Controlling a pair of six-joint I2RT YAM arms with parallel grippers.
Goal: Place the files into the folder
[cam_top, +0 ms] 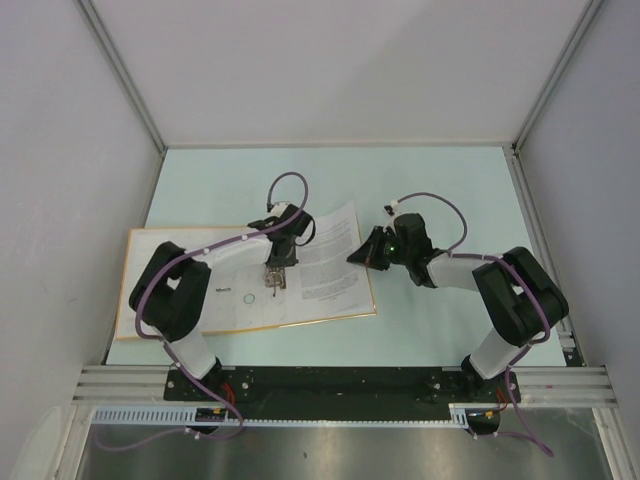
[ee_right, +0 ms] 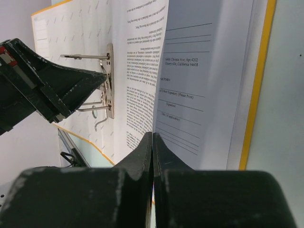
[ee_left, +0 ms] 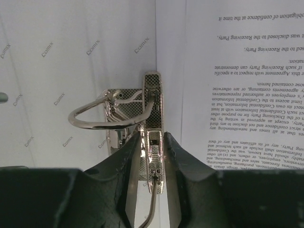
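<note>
Flat open on the table (cam_top: 440,180), toward the near left: folder (cam_top: 240,310), cream inside facing up, orange rim showing along the edges. At the centre fold: ring mechanism (ee_left: 153,95). Directly above it: left hand (ee_left: 152,137), fingers (ee_left: 130,156) a narrow gap apart, straddling the mechanism's chequered metal bar; grip or mere closeness not determinable. Just right of the mechanism, on the folder's right half: files (ee_right: 142,71), top sheet raised and curved, another sheet flat beneath. At the raised sheet's right edge: right hand (ee_right: 152,136), fingers pressed fully together, pinching that edge.
</note>
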